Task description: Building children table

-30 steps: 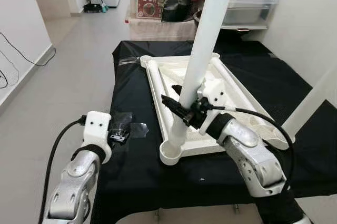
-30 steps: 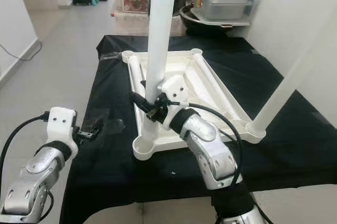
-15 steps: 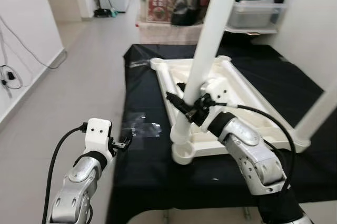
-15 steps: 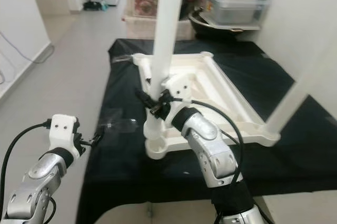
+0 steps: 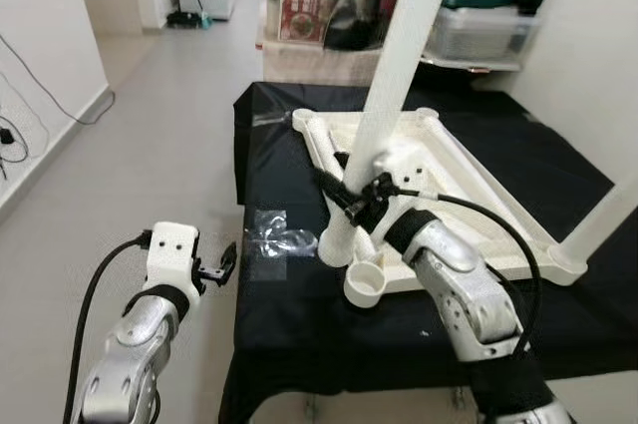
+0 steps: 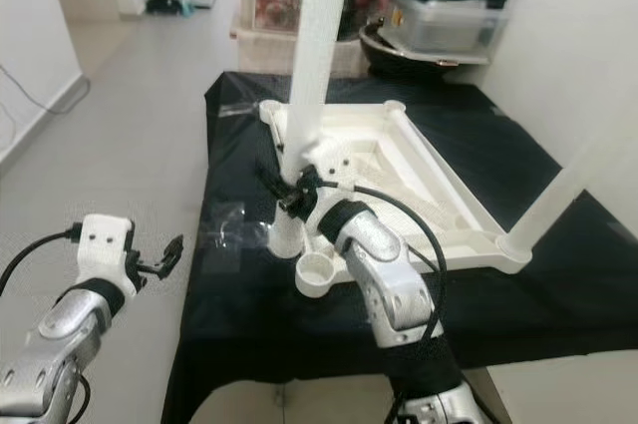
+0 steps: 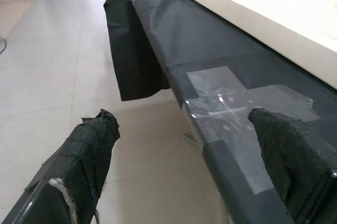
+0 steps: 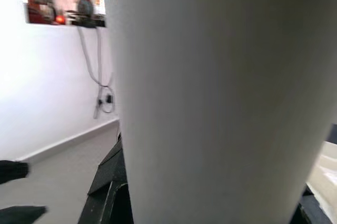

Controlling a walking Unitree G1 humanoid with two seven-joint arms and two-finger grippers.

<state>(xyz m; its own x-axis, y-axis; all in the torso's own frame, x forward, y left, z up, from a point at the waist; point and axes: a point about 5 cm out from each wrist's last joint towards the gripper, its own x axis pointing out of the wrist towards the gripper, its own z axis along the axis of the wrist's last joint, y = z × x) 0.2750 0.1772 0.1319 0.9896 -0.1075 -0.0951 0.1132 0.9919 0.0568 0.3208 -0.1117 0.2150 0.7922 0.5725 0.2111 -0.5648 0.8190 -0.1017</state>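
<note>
One leg looks fitted to the tabletop; right gripper jaws clamp another leg beside its empty socket; left gripper jaws gape.

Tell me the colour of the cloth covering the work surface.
Black; the cloth shows best in the left eye view.

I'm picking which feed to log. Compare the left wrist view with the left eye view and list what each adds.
Left wrist view: the left gripper open off the edge of the black-covered table, with clear tape on the cloth up close.
Left eye view: the right gripper shut on the white table leg, whose foot stands beside the open corner socket.
Both: the upturned white tabletop and grey floor.
</note>
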